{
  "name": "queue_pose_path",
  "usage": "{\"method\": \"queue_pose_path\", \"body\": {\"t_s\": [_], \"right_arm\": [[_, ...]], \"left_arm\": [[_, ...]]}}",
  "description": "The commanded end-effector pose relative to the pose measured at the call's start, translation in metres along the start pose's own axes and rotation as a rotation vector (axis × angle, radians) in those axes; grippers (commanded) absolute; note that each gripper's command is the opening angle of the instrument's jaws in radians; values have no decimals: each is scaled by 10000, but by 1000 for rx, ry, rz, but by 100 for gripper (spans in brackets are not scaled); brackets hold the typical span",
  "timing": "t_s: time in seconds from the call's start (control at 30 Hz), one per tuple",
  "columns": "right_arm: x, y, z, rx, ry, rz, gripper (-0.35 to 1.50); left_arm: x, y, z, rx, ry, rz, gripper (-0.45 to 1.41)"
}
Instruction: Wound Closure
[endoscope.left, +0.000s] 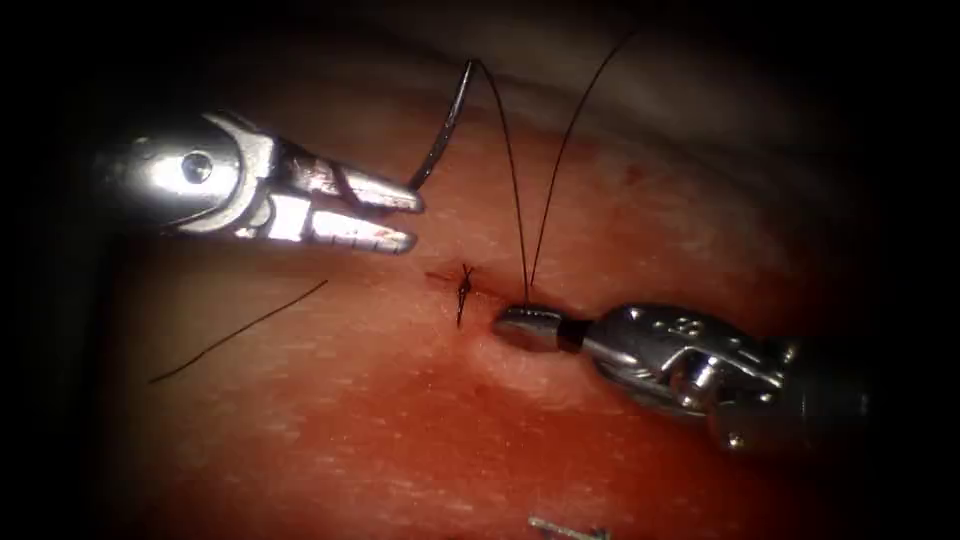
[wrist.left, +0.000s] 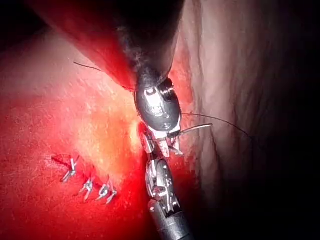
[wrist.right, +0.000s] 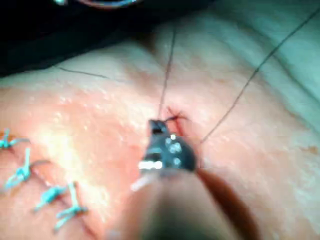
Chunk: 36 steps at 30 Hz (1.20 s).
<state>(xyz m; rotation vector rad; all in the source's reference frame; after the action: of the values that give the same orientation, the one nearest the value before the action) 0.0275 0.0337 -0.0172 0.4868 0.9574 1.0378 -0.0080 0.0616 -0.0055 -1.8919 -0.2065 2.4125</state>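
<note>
At nine o'clock of the knot, on the tissue (endoscope.left: 330, 430): a loose cut end of thread (endoscope.left: 240, 331) is lying flat, well apart from both tools.
Left tool (endoscope.left: 412, 220): it is hanging at ten o'clock of the knot, above the tissue, with its two jaws parted a little at the tips. The upper jaw is meeting the lower end of the needle; whether the jaws are really pinching it I cannot tell. The same tool (wrist.left: 162, 142) is showing in the left wrist view with the needle (wrist.left: 196, 129) sticking out sideways beside its jaws.
Needle (endoscope.left: 445, 128): it is standing clear of the tissue, curving from the left tool's tips toward twelve o'clock; its upper end is carrying the thread.
Thread (endoscope.left: 512, 170): one strand is running down from the needle's top end to the right tool's tip; a second strand is rising from that tip toward one o'clock. Both strands (wrist.right: 235, 102) are showing in the right wrist view.
Knot (endoscope.left: 464, 285): a small dark stitch is sitting on the cut, just left of the right tool's tip.
Right tool (endoscope.left: 512, 322): it is coming in from four o'clock, jaws pressed together on the thread, its tip resting at the tissue just right of the cut. The right wrist view is showing its tip (wrist.right: 158, 127) beside the knot.
Six o'clock edge: a pale stitch end (endoscope.left: 565, 528) is peeking in.
</note>
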Motion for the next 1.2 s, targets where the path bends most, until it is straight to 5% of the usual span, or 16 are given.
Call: {"method": "queue_pose_path", "body": {"t_s": [0.03, 0.53, 0.57, 0.6, 0.67, 0.9, 1.2], "right_arm": [[-1, -9, 8, 17, -4, 5, -35], [19, -87, 1, 189, 36, 34, -35], [25, -85, -1, 191, 43, -35, -13], [31, -79, -6, 170, 50, -84, 81], [37, -54, -22, 112, 64, -185, 118], [30, -10, -40, 28, 97, -229, 133], [-5, 20, 3, 1, 101, -268, 130]], "left_arm": [[-6, 3, 5, 3, -2, 0, -35], [-16, 19, -33, 37, -14, -2, -35], [-16, 19, -39, 42, -16, -5, -35], [-15, 18, -45, 47, -17, -8, -35], [-13, 15, -57, 58, -19, -17, -35], [-10, 11, -63, 77, -27, -30, -35], [-6, 6, -69, 91, -26, -40, -35]]}}
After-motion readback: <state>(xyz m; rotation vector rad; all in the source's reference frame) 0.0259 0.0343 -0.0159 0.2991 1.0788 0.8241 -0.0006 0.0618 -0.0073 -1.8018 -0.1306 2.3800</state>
